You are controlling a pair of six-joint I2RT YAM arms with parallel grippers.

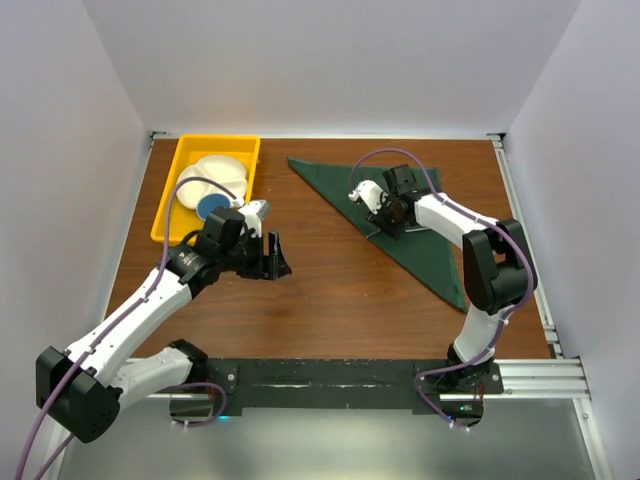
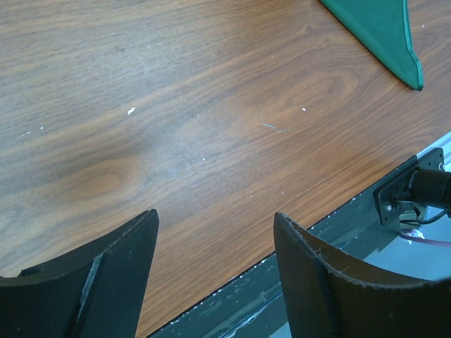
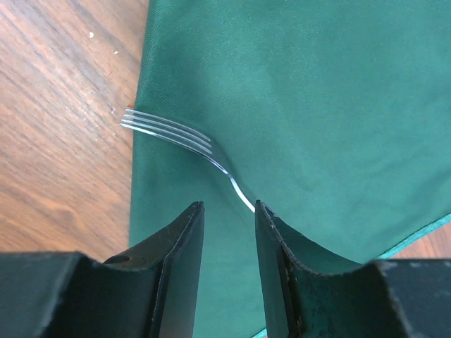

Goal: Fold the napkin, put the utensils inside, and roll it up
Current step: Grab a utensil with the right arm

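Note:
The dark green napkin (image 1: 325,175) lies folded into a long triangle on the right half of the wooden table; one corner of it shows in the left wrist view (image 2: 380,28). On the napkin (image 3: 317,105) lies a silver fork (image 3: 173,134), its tines reaching past the cloth's left edge and its handle running back behind my right finger. My right gripper (image 3: 229,205) hovers low over the napkin (image 1: 380,228), jaws a little apart, with only green cloth between them. My left gripper (image 1: 272,258) is open over bare wood (image 2: 215,215). No other utensil is visible.
A yellow tray (image 1: 165,215) at the back left holds a white divided plate (image 1: 215,175) and a blue cup (image 1: 212,206). The black rail (image 2: 317,246) at the table's near edge lies well away from my left fingers. White walls enclose three sides.

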